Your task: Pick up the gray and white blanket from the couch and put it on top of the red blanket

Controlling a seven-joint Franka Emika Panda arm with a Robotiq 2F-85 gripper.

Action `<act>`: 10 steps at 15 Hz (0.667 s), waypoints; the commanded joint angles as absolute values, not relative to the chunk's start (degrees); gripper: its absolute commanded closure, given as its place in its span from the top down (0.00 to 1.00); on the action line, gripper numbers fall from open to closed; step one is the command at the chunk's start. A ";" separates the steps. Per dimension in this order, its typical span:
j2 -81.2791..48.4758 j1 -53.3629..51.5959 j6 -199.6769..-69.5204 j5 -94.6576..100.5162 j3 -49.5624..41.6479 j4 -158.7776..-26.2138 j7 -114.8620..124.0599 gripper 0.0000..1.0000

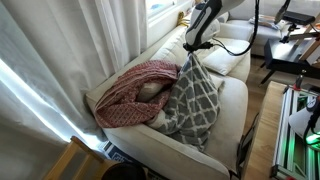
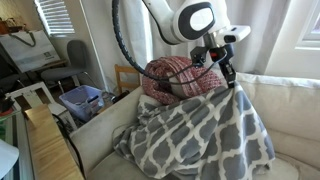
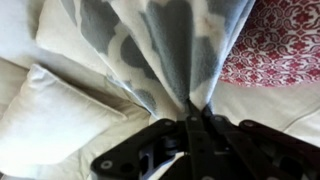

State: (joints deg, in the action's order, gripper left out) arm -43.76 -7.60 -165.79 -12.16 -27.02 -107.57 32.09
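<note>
The gripper (image 1: 190,50) sat in the upper middle of an exterior view, its jaws pinched tight on a bunched corner of the gray and white blanket (image 1: 196,102). The cloth hung from that pinch in a tent shape and widened toward the centre of the frame, with its lower part resting on the seat of the cream couch (image 1: 238,95). The red blanket (image 1: 130,92) lay just to its left, heaped at the couch's end at centre left. The gray fabric's near edge met it, though whether it overlapped could not be told.

In an exterior view the white arm (image 2: 186,22) came in from the top centre. The lifted blanket spread across the lower middle and right, and the red heap showed behind it at centre.

In the wrist view the black fingers (image 3: 160,150) at the bottom centre closed on a narrow fold of the patterned cloth. The cloth fanned up to the top edge, the red blanket filled the upper right corner, and a pale cushion (image 3: 60,112) lay at the left
</note>
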 commanded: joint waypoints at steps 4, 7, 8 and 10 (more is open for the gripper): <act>-34.49 -32.95 -169.44 2.73 -53.10 -117.19 41.69 0.01; -34.17 -43.77 -167.56 8.25 -63.98 -115.15 42.40 0.01; -34.11 -46.78 -167.53 9.34 -66.88 -114.35 41.69 0.01; -33.85 -52.80 -167.80 10.68 -72.09 -113.20 39.85 0.01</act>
